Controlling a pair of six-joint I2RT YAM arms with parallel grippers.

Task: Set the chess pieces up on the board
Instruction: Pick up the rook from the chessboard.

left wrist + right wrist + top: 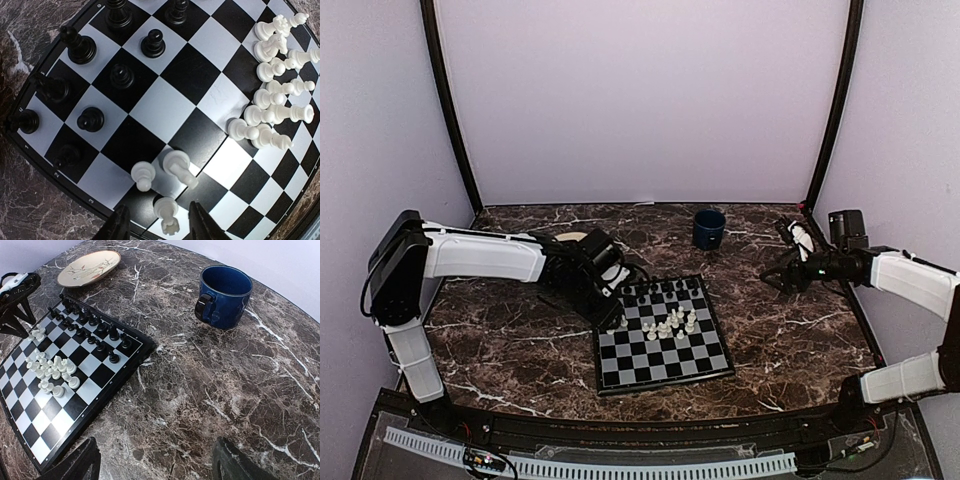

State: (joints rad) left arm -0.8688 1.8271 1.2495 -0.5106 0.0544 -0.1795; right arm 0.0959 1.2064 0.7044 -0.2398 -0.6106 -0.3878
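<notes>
Left gripper [157, 209] sits at the bottom of its wrist view, jaws partly apart on either side of a cream-white piece [167, 216] that stands on the board [160, 107] near its rim. The fingers don't seem to pinch it. To do this step well, I'd lift straight up and avoid the two white pieces [142, 175] just above.

Counted in that view: nine black pieces [90, 118] at upper left, three white by the fingers, and roughly a dozen bunched at right. Right gripper [156, 442] gapes wide and is empty. One cup [225, 295], one plate [90, 267].
</notes>
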